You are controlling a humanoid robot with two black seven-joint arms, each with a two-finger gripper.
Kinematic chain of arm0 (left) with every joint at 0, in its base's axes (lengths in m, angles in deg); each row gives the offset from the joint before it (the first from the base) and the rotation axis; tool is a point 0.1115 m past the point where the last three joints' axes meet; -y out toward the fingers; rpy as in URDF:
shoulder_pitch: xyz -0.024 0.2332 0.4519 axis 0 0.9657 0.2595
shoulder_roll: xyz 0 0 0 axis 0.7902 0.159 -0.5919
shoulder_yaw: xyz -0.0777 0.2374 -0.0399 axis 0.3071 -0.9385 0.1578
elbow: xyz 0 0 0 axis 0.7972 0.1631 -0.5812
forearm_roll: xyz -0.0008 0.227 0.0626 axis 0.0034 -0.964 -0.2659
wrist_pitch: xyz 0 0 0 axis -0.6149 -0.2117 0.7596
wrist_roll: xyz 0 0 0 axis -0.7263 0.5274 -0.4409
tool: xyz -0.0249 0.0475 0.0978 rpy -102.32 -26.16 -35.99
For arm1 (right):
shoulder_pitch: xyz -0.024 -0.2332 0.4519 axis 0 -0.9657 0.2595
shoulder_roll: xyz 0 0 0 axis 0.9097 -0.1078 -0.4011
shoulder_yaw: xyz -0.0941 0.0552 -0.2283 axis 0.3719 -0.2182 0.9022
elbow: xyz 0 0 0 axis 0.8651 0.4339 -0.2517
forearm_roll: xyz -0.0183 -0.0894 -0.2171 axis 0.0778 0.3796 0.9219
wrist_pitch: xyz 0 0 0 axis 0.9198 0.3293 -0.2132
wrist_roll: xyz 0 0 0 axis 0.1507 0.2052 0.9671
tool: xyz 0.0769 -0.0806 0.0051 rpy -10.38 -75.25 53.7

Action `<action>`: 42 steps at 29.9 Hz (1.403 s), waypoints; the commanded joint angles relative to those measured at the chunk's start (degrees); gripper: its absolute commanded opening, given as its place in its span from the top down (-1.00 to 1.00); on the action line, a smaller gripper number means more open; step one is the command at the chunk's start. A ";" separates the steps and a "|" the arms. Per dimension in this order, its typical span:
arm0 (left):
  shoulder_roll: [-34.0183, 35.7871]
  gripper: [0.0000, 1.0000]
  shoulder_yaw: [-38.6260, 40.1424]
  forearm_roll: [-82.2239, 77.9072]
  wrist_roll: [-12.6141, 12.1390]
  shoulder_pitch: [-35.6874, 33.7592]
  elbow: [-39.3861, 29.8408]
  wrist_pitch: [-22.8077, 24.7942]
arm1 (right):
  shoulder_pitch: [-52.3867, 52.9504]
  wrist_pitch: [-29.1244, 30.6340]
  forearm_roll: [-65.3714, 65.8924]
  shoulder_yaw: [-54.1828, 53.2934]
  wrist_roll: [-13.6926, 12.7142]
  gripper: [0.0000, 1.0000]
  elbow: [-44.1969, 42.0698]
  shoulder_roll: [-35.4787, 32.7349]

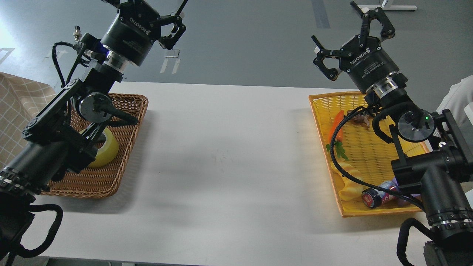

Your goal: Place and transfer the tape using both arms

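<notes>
The yellow tape roll [108, 149] lies in the brown wicker basket [122, 162] at the table's left, mostly hidden behind my left arm. My left gripper [168, 16] is raised high above the basket's far edge, fingers spread open and empty. My right gripper [351, 35] is raised above the far left corner of the yellow basket [373, 155], fingers spread open and empty. Both grippers are well apart from the tape.
The yellow basket holds an orange carrot toy [334, 127], a yellow ridged croissant toy [349, 184], a small dark can [377, 194], a brown animal figure [360, 120] and a purple block partly hidden by my right arm. The white table [229, 155] lies between the baskets.
</notes>
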 commanded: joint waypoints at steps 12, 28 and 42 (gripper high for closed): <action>-2.49 -0.96 -1.14 -0.17 -0.01 0.10 1.56 0.00 | -3.29 0.00 0.09 -0.11 0.32 -0.99 0.83 -0.24; -5.48 -0.96 -5.79 -0.87 -0.01 0.19 11.67 0.00 | -4.96 0.00 -0.08 -1.25 0.40 -0.99 0.92 0.11; -4.87 -0.96 -8.43 -1.05 -0.01 0.54 11.41 0.00 | -4.79 0.00 -0.17 -1.78 0.40 -0.99 1.10 0.55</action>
